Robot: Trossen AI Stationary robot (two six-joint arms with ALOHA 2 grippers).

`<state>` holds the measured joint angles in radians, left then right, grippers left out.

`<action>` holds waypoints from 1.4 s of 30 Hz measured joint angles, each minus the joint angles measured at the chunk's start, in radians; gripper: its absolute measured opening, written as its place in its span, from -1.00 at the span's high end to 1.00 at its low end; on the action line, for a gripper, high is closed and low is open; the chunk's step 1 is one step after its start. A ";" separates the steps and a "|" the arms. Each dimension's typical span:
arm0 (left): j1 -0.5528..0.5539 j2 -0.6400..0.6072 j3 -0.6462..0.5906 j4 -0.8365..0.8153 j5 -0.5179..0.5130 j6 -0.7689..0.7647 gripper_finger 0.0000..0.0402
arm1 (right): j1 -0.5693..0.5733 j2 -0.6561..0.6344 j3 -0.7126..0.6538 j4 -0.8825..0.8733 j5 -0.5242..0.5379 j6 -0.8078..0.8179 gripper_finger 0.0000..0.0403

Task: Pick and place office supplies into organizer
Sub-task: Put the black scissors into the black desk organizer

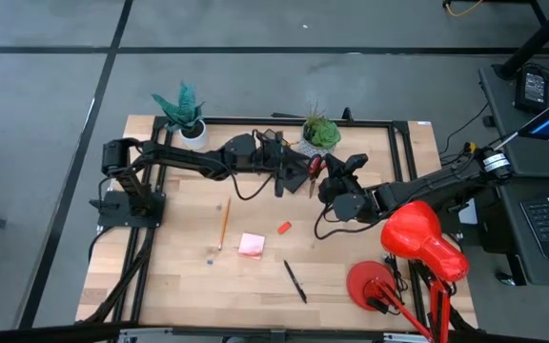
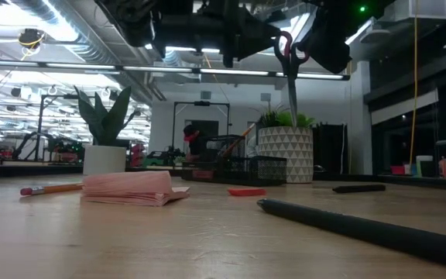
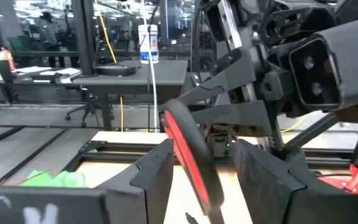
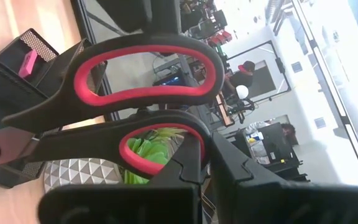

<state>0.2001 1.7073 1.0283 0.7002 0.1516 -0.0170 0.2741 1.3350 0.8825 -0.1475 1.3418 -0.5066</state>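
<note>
The red-handled scissors (image 1: 314, 171) are in the air between both grippers, handles up and blades pointing down (image 2: 291, 89), to the right of the black mesh organizer (image 2: 242, 167). My right gripper (image 1: 329, 178) comes from the table's right and is shut on a handle loop. My left gripper (image 1: 292, 169) reaches in from the left and is open, with its fingers (image 3: 157, 171) on either side of the other handle loop (image 3: 191, 152); it does not seem to touch it. A pink eraser (image 4: 27, 62) sits in the organizer (image 4: 11, 81). The pencil (image 1: 224, 224), the pink sticky pad (image 1: 252, 245), a red eraser (image 1: 284, 227) and a black pen (image 1: 295, 281) lie on the table. My right gripper (image 4: 205, 158) pinches one handle loop of the scissors (image 4: 166, 140) between its two fingers, at the loop's outer curve. It comes roughly level from the table's right. The scissors are lifted clear and hang with the blades down.
Two potted plants stand at the far edge, one on the left (image 1: 184, 110) and one (image 1: 320, 129) just behind the scissors. A red desk lamp (image 1: 417, 238) stands at the near right corner. The wooden table's middle (image 1: 189, 191) holds only the loose supplies.
</note>
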 joint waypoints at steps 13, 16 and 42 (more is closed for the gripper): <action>0.005 0.000 0.000 -0.001 0.000 -0.011 0.33 | 0.000 0.000 0.000 0.043 -0.054 -0.001 0.94; 0.005 0.000 0.000 -0.012 0.003 0.018 0.40 | 0.000 0.000 0.000 0.051 -0.063 -0.001 0.94; 0.014 -0.041 -0.001 -0.109 -0.004 0.220 0.88 | 0.001 -0.001 0.000 0.068 -0.091 0.050 0.63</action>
<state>0.2142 1.6659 1.0275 0.5909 0.1478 0.2028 0.2747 1.3336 0.8824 -0.0794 1.2507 -0.4567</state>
